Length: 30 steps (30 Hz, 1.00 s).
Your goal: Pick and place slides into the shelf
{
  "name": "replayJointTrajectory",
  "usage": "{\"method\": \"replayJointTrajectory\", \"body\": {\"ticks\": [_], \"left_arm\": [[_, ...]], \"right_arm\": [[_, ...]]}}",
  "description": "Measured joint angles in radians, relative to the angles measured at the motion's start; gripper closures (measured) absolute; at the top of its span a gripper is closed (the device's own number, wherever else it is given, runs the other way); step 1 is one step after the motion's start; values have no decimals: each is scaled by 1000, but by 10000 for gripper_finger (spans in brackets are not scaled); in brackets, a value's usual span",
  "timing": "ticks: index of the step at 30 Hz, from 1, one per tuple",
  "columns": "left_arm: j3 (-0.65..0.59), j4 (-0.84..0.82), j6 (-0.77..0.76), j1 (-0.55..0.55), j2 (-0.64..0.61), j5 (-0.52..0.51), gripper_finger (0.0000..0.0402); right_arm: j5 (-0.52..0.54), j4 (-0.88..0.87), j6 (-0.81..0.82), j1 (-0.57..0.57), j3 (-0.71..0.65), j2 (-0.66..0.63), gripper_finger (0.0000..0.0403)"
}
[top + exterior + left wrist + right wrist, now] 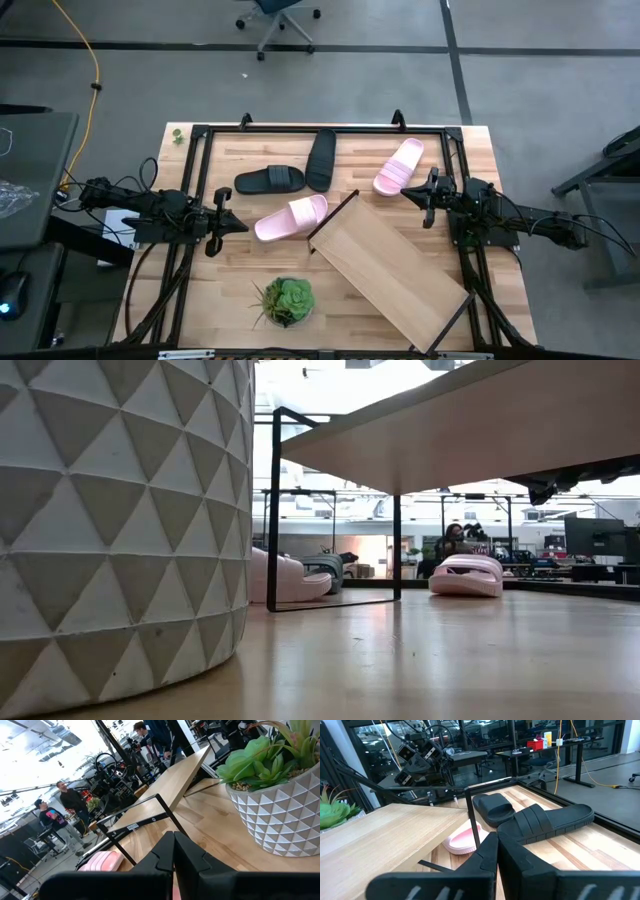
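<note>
- High view counts four slides: two black (270,180) (321,159), two pink (291,217) (399,166), all on the counter (230,290).
- One shelf (392,268), long axis ten-to-four o'clock, mid-counter.
- My left pincer (240,224) and right pincer (407,194) are both closed, empty.

Wood table (500,180) w/ 2 black slides (270,180), 2 pink slides (291,217), shelf (390,265) & potted plant (283,301).
</note>
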Motion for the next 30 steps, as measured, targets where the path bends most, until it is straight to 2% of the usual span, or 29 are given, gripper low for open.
{"method": "replayJointTrajectory", "body": {"ticks": [7, 12, 30], "left_arm": [[0, 0, 4, 0, 0, 0, 401], [0, 1, 86, 0, 0, -5, 401], [0, 1, 39, 0, 0, -8, 401]], "right_arm": [[0, 0, 0, 0, 0, 0, 403], [0, 0, 0, 0, 0, 0, 403], [0, 0, 0, 0, 0, 0, 403]]}}
